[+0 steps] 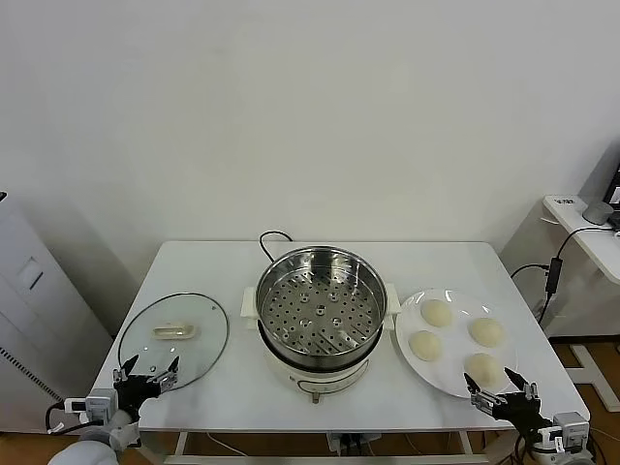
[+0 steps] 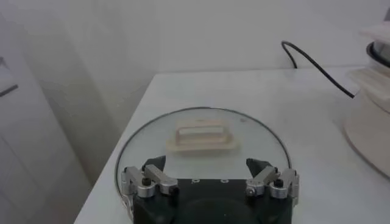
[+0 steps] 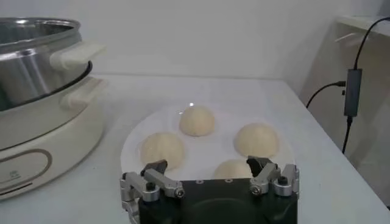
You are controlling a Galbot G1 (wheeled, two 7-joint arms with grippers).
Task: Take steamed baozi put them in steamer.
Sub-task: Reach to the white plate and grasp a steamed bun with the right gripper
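Head view: left tool (image 1: 147, 372) and right tool (image 1: 502, 387) sit at counter (image 1: 223, 262) near edge, both wide open, empty; steamer (image 1: 320, 315) mid-counter, w/ four steamed baozi (image 1: 437, 313) on white plate (image 1: 415, 360) to its right, glass lid (image 1: 173, 339) to its left. Left wrist view: open tool (image 2: 210, 173) over lid (image 2: 201, 137) rim. Right wrist view: open tool (image 3: 210, 176) just short of baozi (image 3: 196, 120), steamer (image 3: 42, 61) beside plate (image 3: 131, 152).

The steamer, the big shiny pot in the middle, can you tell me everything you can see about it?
The steamer is a round, shiny metal pot sitting upright on a white base in the middle of the table. Inside is a flat metal tray full of small holes, with nothing on it. It has pale side handles, no lid on, and a black cord running from behind it. Only the table touches it.
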